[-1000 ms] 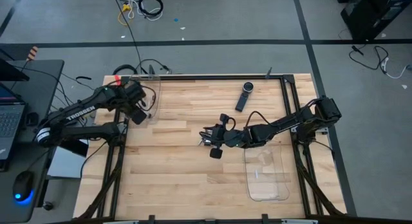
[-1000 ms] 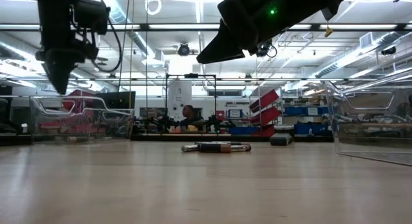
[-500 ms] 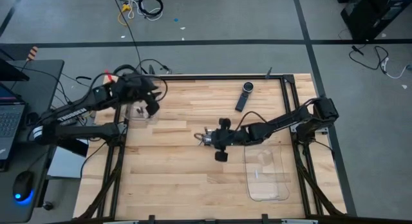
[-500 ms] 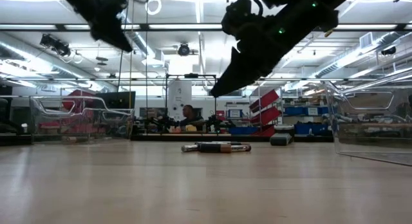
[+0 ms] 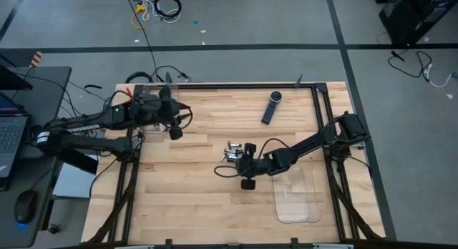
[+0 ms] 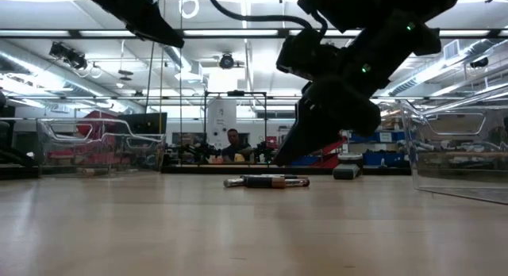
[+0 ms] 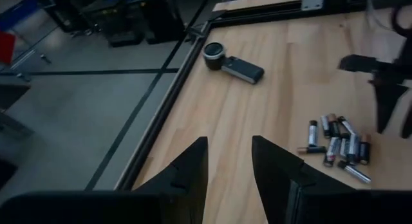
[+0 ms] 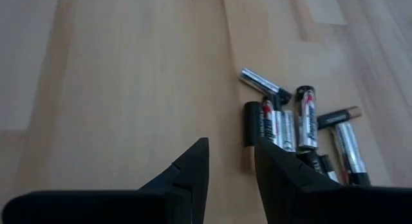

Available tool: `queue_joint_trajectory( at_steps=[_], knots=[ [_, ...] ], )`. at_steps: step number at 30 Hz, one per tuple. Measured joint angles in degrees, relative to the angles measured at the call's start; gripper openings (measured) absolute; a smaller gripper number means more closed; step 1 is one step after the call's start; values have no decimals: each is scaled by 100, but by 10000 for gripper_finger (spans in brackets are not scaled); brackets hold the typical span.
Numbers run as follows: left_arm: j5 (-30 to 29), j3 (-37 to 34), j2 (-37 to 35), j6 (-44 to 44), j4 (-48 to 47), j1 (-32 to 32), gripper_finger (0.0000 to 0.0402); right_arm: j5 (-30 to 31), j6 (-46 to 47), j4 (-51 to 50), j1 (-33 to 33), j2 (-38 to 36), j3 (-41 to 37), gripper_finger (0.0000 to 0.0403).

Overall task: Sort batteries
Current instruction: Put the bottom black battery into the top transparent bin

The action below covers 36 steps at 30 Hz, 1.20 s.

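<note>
The batteries (image 5: 232,150) lie side by side in a small loose cluster, flat on the wooden table near its middle; they also show in the left wrist view (image 7: 338,143), the right wrist view (image 8: 299,130) and the low view (image 6: 266,182). My right gripper (image 5: 238,164) hovers low over the table just on the near side of the cluster, slanting down, open (image 8: 232,166), with bare wood between its fingers. My left gripper (image 5: 184,120) is raised above the table's far left part, open (image 7: 228,166) and empty, pointing toward the table's right side.
A long black remote-like device (image 5: 270,106) lies at the far side of the table. One clear plastic bin (image 5: 297,195) stands at the near right, and another (image 5: 157,116) sits at the far left under my left arm. Bare wood stretches across the near left.
My left gripper has risen and swung from over the far-left bin toward the table's middle, tipping up from pointing down to nearly level. My right gripper has sunk toward the table and come down just on the near side of the batteries. The batteries have stayed put.
</note>
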Motion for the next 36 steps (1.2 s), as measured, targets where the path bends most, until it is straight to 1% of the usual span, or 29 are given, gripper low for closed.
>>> queue_joint_trajectory(
  at_steps=[8, 12, 18, 21, 24, 28, 36],
  knots=[
    [-2, -257, 0, -4, 307, -289, 120, 7, -7, -71, -184, 0, -4, 110],
    [-2, -258, 0, -7, 306, -364, 120, -112, -45, -51, -208, 0, -2, 112],
    [-2, -258, 0, -9, 305, -391, 120, -134, -11, -49, -208, 0, -2, 110],
    [-2, -258, 14, -22, 299, -391, 120, -137, 0, 34, -208, 86, -2, 110],
    [-2, -258, 20, -92, 263, -391, 120, -137, -6, 313, -208, 297, 2, 110],
    [-5, -258, 41, -135, 182, -404, 120, -126, 31, 399, -208, 541, 6, 110],
    [-4, -258, 42, -169, 134, -429, 120, -102, 94, 447, -206, 625, 16, 105]
  ],
)
